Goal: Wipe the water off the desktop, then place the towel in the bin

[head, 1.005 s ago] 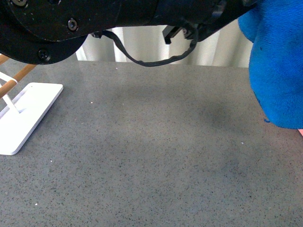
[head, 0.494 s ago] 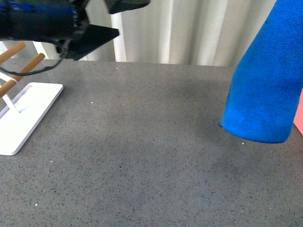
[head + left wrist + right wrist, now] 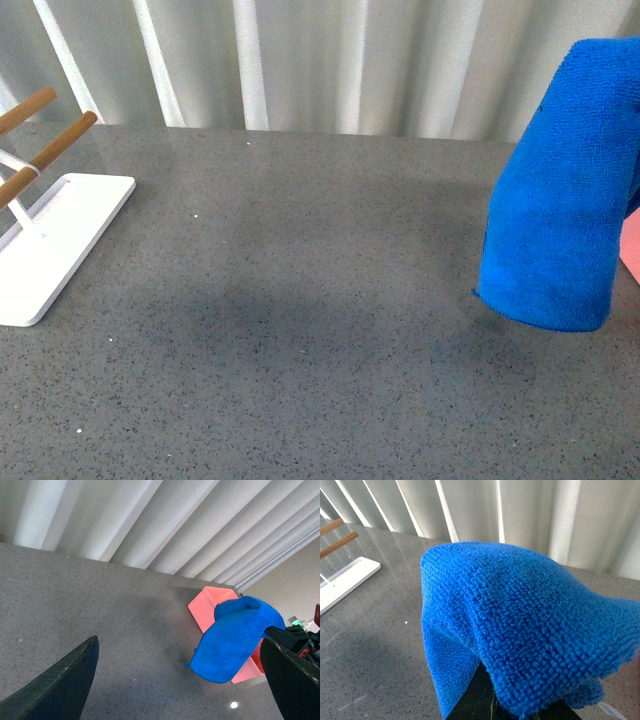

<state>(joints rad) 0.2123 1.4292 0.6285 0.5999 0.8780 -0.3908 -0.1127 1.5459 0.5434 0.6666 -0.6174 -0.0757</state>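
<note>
The blue towel point(image 3: 555, 200) hangs in the air at the right, above the grey speckled desktop point(image 3: 300, 300). My right gripper point(image 3: 492, 705) is shut on the towel point(image 3: 520, 620), which drapes over it and hides most of its dark fingers point(image 3: 472, 700). The pink bin point(image 3: 210, 605) stands on the desktop just behind the hanging towel point(image 3: 232, 637); only a pink sliver of the bin point(image 3: 632, 255) shows in the front view. My left gripper point(image 3: 180, 690) is open and high above the desktop, holding nothing. I cannot make out any water.
A white rack base point(image 3: 50, 240) with wooden bars point(image 3: 55, 140) stands at the left edge of the desktop. Pale vertical blinds point(image 3: 350, 60) run behind the far edge.
The left arm, which filled the top of the front view, has swung left and out of that view. The towel has stayed hanging at the right, now slightly lower.
</note>
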